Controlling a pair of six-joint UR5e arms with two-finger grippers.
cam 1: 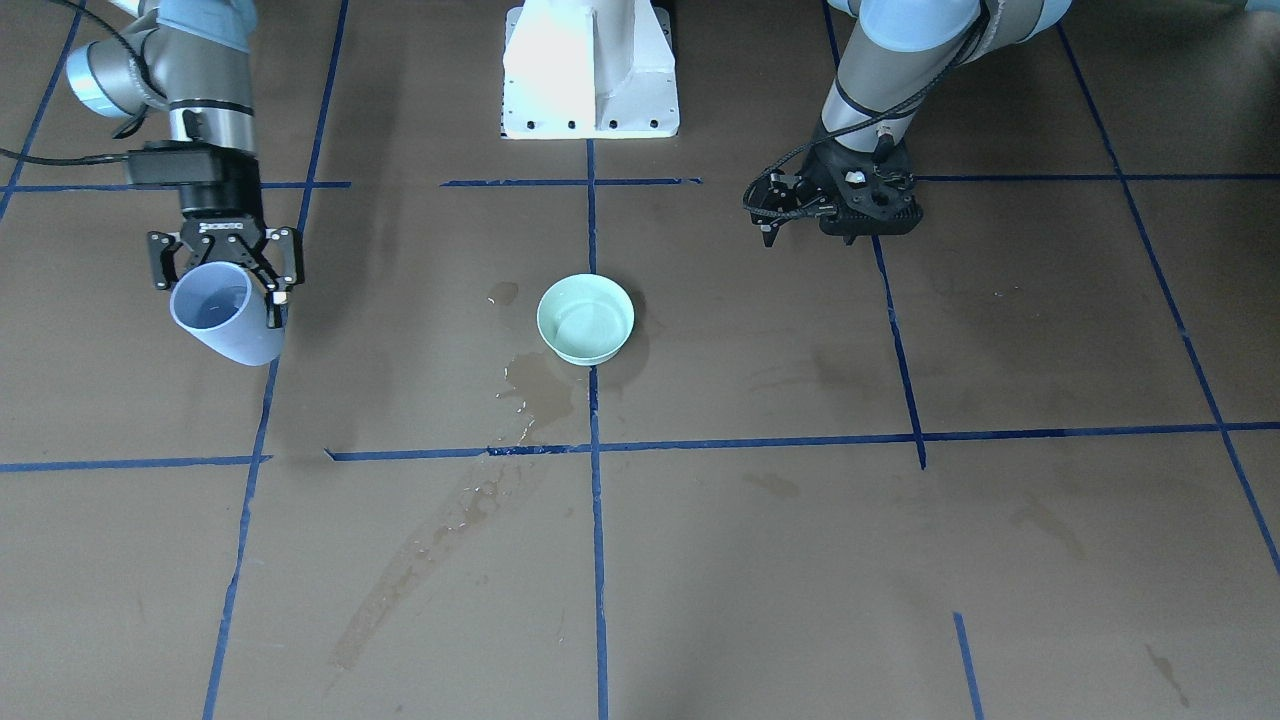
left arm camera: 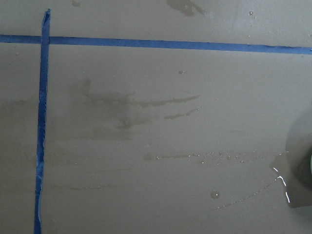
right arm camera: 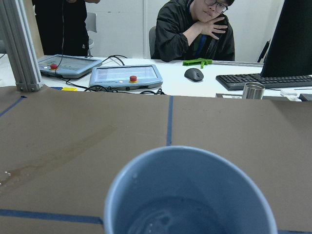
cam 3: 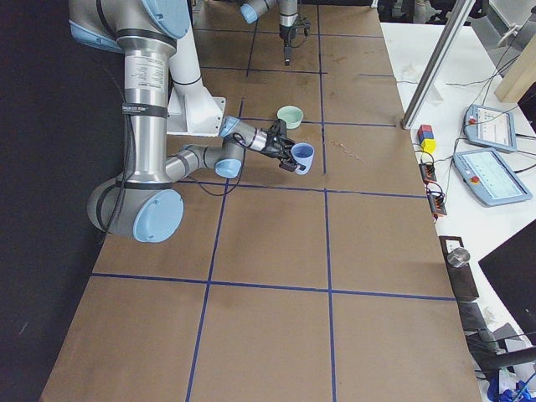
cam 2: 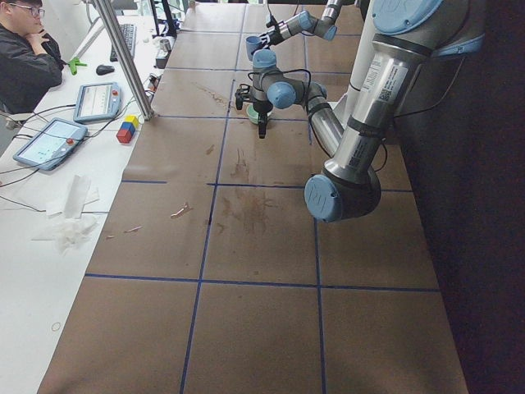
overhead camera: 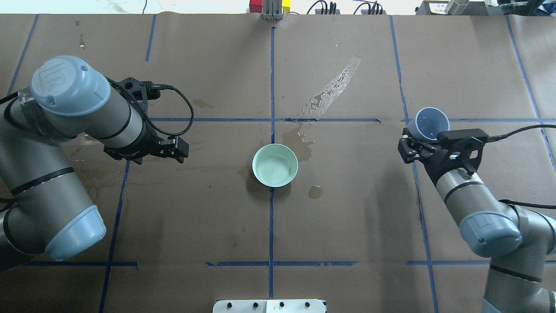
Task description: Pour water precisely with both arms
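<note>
Right gripper (cam 1: 222,298): black fingers clamped on a smooth pale-blue cup (cam 1: 235,335), tilted, well apart from the bowl.
Water (right arm camera: 170,217): faint sheen in the cup's bottom, partly cut off in the wrist view.
Bowl (cam 1: 586,318): round, glossy, mint-green, beside wet patches (cam 1: 538,385).
Left gripper (cam 1: 775,212): empty; fingers wide apart.
Joint cap (overhead camera: 65,84): embossed "UR".

UR logo is showing, embossed, on the pale-blue joint cap (overhead camera: 69,84) of the left arm (overhead camera: 39,182) in the overhead view, while a white label (overhead camera: 435,6) at the table's far edge is carrying print too small to read, w/ nothing else legible.
</note>
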